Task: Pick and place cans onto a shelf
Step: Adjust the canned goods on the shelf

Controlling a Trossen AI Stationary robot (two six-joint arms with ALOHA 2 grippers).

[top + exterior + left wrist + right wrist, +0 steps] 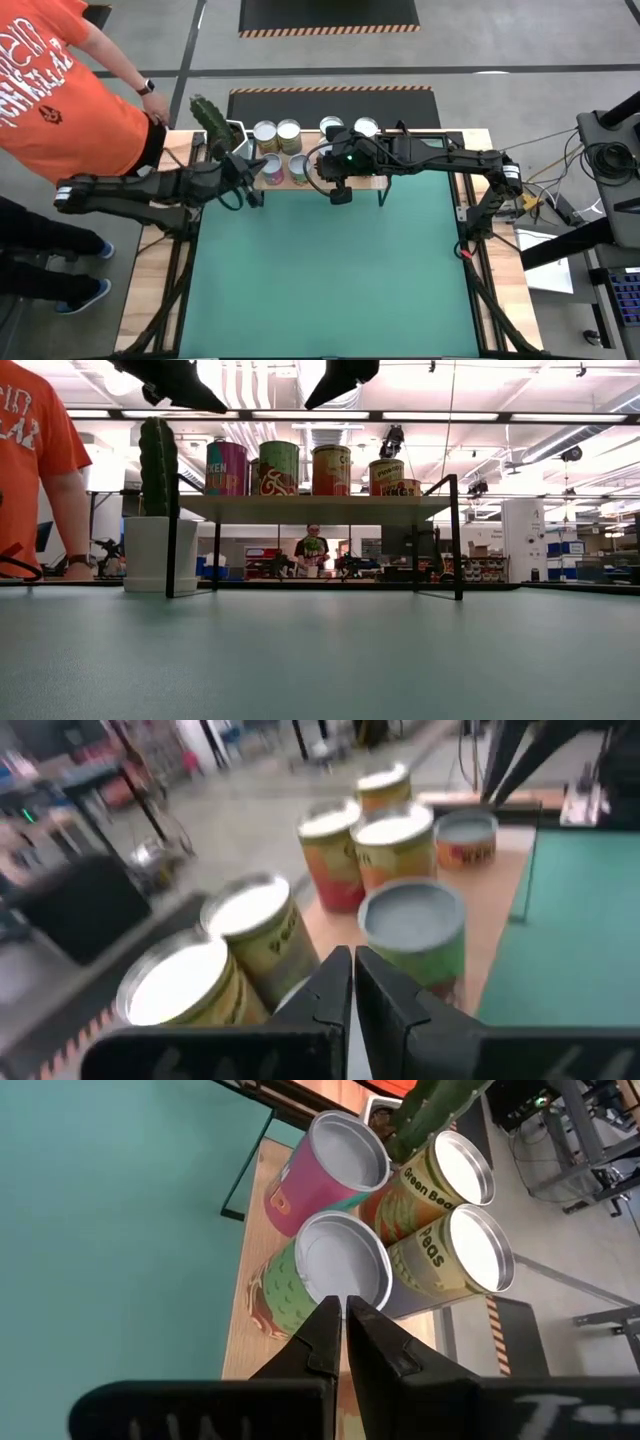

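A person in an orange shirt (pixel 60 85) stands at the far left, outside the table's corner, well to the left of the shelf (pixel 400 150). One hand (pixel 152 105) reaches toward the cactus in its white pot (pixel 155 550), which sits just off the shelf's left end.

The left gripper (pixel 252 188) hangs just in front of the shelf's left end, above the green mat (pixel 330 280). Its fingers (pixel 335 990) are pressed together and hold nothing. In its wrist view they point over the cans (pixel 276 134) without touching them.

The shelf stands along the table's far edge, its light-wood board on thin black legs (pixel 457 535). Cans crowd the left half of the board: four packed together at the left end, the pink can (pixel 325 1170) and the green-labelled can (pixel 315 1275) on the side facing the mat. More stand toward the shelf's middle. The right half of the board lies mostly under the right arm in the high view.

The right gripper (pixel 340 190) hovers at the shelf's front edge, near its middle. Its fingers (pixel 322 1335) are closed against each other, empty, pointing at the green-labelled can's rim from above.

In front of the shelf the whole mat is open, out to the table's wooden side borders (pixel 505 290).
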